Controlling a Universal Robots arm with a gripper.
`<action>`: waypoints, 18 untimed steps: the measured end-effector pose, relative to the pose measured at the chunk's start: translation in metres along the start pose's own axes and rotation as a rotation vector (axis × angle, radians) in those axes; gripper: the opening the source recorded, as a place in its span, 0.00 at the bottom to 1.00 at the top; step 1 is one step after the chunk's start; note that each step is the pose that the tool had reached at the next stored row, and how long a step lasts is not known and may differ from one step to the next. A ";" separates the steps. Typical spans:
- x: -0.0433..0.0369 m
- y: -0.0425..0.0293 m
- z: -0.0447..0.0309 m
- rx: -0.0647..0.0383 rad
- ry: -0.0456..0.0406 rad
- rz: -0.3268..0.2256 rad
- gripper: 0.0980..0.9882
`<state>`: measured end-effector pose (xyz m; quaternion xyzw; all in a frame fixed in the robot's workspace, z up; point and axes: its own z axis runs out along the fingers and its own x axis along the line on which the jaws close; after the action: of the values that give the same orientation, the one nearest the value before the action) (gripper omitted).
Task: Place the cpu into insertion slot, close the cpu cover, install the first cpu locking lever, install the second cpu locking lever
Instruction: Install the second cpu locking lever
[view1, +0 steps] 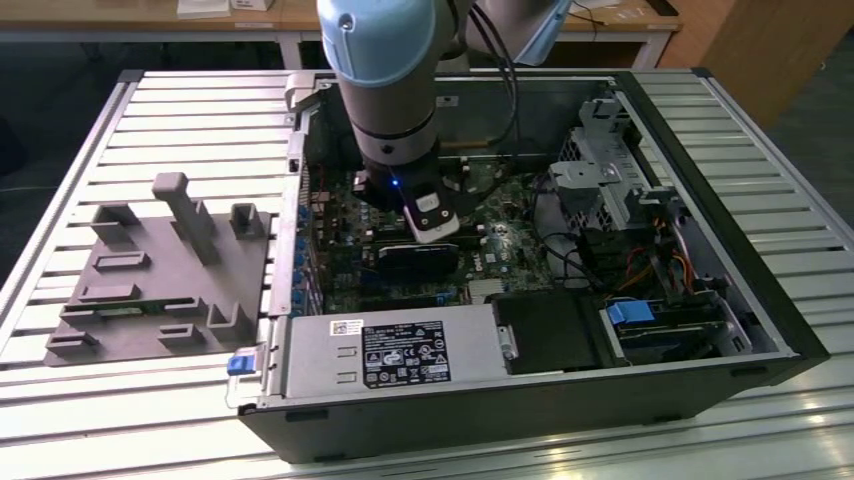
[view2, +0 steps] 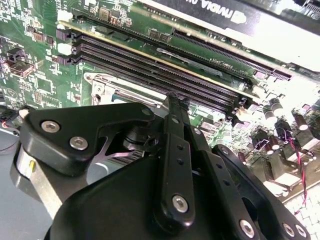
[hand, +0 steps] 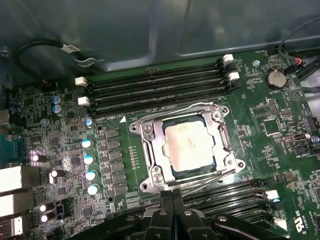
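Note:
In the first wrist view the cpu (hand: 187, 145) lies flat in the insertion slot (hand: 173, 173), its dull silver top showing through the window of the cpu cover (hand: 152, 150). The cover lies down over the chip. One thin wire locking lever (hand: 175, 111) runs along the socket's side towards the memory slots, and another (hand: 200, 181) runs along the side nearest my gripper (hand: 172, 196). The gripper is shut, its black fingers pressed together just off that near edge. In the second wrist view the gripper (view2: 177, 102) has its tip at the socket's silvery rim (view2: 107, 90). Whether it touches a lever is unclear.
Long black memory slots (hand: 155, 87) flank the socket. A graphics card (view2: 225, 15) stands beyond them. In the exterior view the arm (view1: 387, 90) reaches down into the open computer case (view1: 747, 300), by the power supply (view1: 387, 360) and drive cage (view1: 601, 190). A grey fixture (view1: 160, 270) lies on the slatted table.

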<state>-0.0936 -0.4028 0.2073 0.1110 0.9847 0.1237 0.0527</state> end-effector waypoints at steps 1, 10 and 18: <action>-0.0001 -0.0004 -0.0001 -0.002 0.0004 0.000 0.00; 0.0007 -0.0032 0.0011 -0.018 0.0010 0.002 0.00; 0.0040 -0.0045 0.0036 -0.035 0.0006 0.003 0.00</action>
<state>-0.0979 -0.4053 0.2023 0.1115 0.9822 0.1409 0.0541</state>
